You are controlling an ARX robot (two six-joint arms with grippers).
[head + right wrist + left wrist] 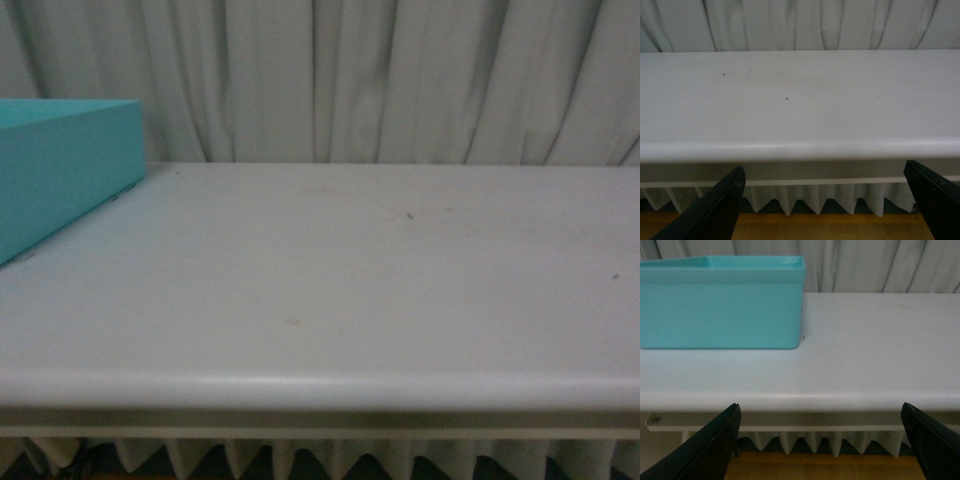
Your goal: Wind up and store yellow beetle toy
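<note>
I see a white table [330, 290] filling the middle of the front frame and a teal bin [60, 165] at its upper left, but no yellow beetle toy in any view. My risk is reaching blind, since both the left end effector [822, 440] and right end effector [825, 202] hang wide apart, empty, below the table edge.
</note>
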